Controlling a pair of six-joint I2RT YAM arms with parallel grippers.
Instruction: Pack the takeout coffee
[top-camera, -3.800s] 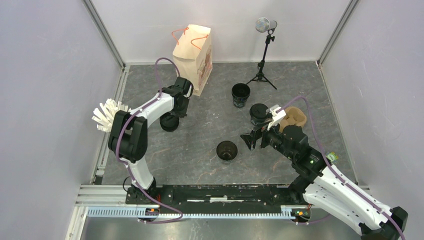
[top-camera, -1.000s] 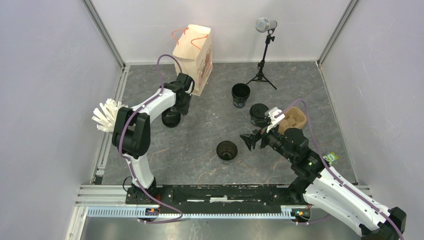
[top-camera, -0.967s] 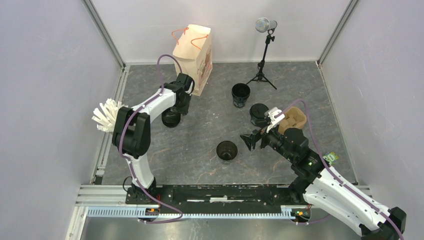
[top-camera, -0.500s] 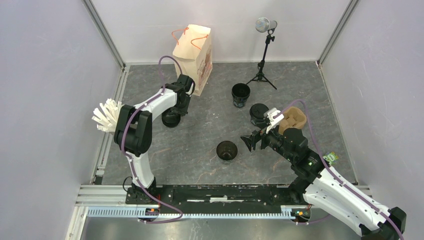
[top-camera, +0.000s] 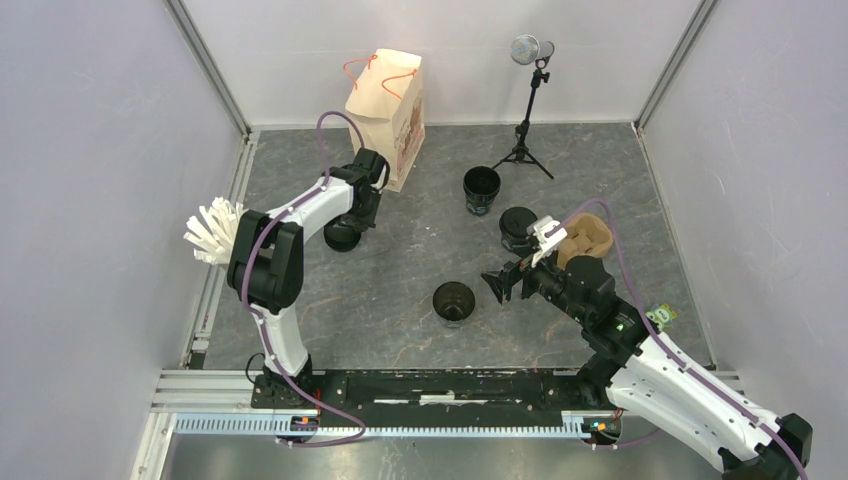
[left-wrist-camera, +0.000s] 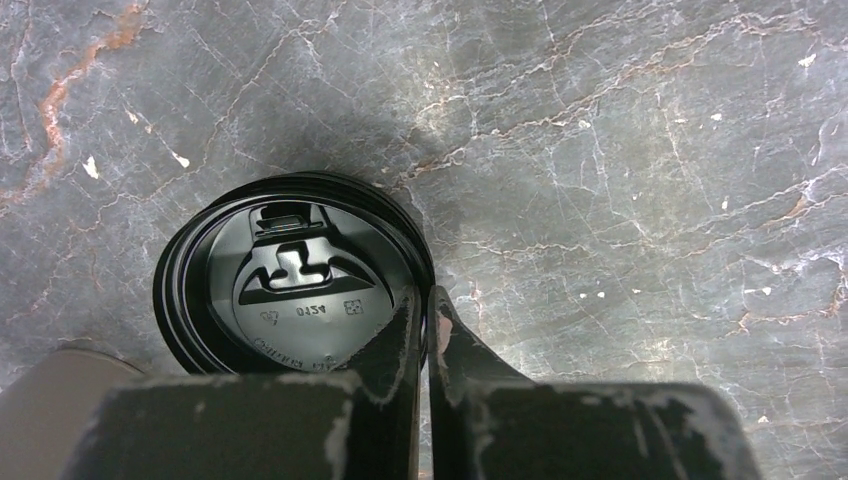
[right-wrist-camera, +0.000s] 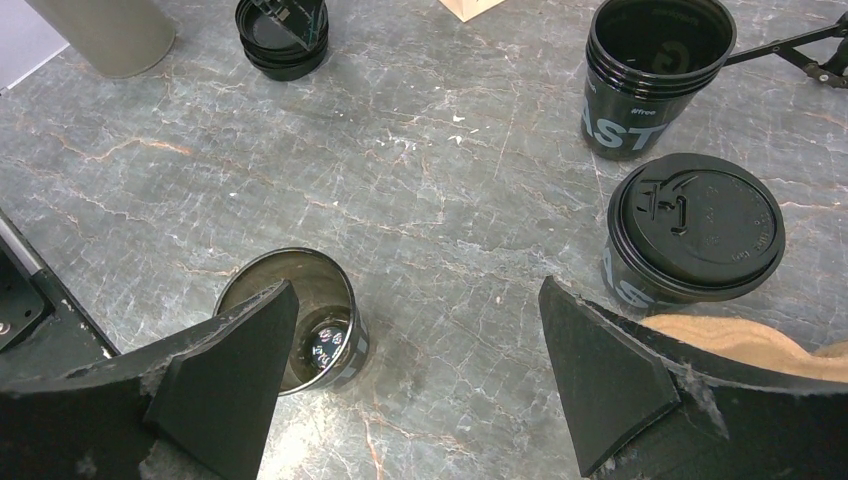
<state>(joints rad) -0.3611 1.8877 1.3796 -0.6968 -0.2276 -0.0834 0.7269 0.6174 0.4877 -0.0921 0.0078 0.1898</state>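
A stack of black lids (left-wrist-camera: 285, 290) lies on the table, seen in the top view (top-camera: 338, 240) near the bag. My left gripper (left-wrist-camera: 427, 300) is shut on the rim of the top lid, one finger over the lid and one outside it; in the top view it (top-camera: 352, 222) is directly over the stack. My right gripper (right-wrist-camera: 420, 370) is open and empty, above the table between a lidless cup (right-wrist-camera: 300, 320) and a lidded coffee cup (right-wrist-camera: 695, 235). In the top view the right gripper (top-camera: 502, 283) is right of the lidless cup (top-camera: 453, 302). A second lidless cup (top-camera: 481, 189) stands behind the lidded one (top-camera: 517, 227).
A beige paper bag with orange handles (top-camera: 387, 103) stands at the back. A brown pulp carrier (top-camera: 585, 238) sits right of the lidded cup. A microphone stand (top-camera: 528, 110) is at the back right. A white bundle (top-camera: 210, 232) lies at the left wall.
My left arm has shifted slightly over the lid stack, its gripper staying on it. The right arm has edged slightly and stays open.
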